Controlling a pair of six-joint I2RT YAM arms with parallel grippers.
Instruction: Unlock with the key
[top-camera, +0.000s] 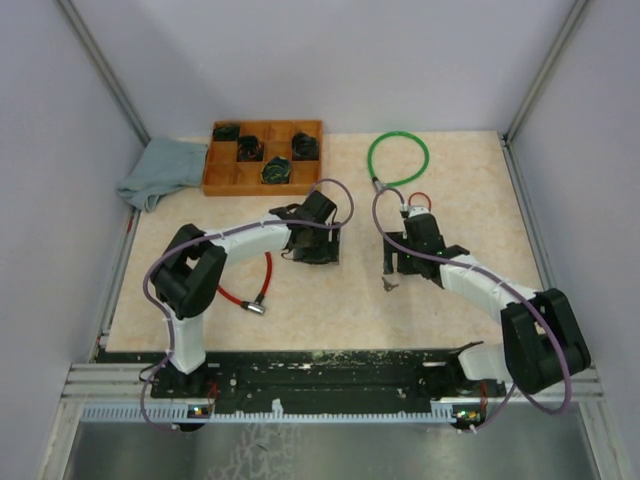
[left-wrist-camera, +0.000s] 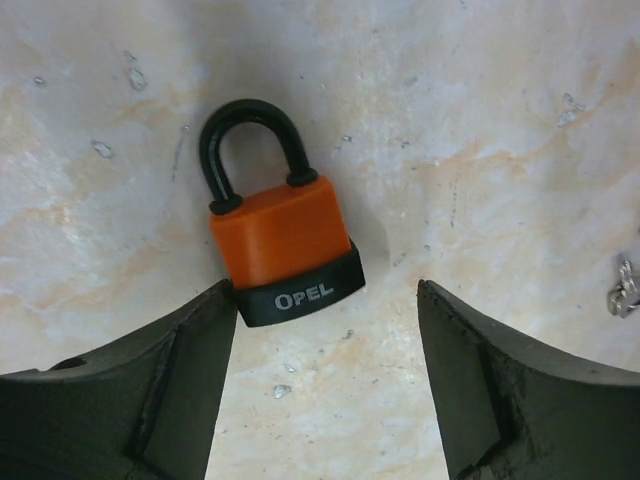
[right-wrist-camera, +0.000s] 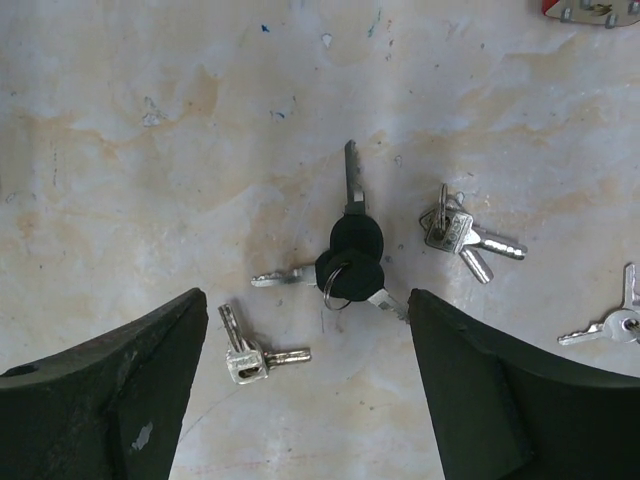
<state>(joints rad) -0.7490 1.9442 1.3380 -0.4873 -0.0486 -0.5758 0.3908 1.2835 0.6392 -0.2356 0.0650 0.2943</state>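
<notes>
An orange padlock (left-wrist-camera: 280, 235) with a black shackle and a black "OPEL" base lies flat on the table. My left gripper (left-wrist-camera: 325, 292) hangs open just below it, its left fingertip (left-wrist-camera: 215, 305) at the corner of the lock's base and nothing between the fingers. A bunch of black-headed keys (right-wrist-camera: 352, 262) on a ring lies on the table just ahead of my open right gripper (right-wrist-camera: 308, 300). Small silver key pairs lie around it, at the lower left (right-wrist-camera: 248, 357), right (right-wrist-camera: 462, 235) and far right (right-wrist-camera: 610, 322). From above, the left gripper (top-camera: 315, 240) and right gripper (top-camera: 405, 265) sit mid-table.
A wooden compartment tray (top-camera: 232, 175) holding dark items stands at the back left, with a grey-blue cloth (top-camera: 160, 172) beside it. A green cable loop (top-camera: 398, 157) lies at the back, and a red cable (top-camera: 243, 293) lies near the left arm. Frame walls enclose the table.
</notes>
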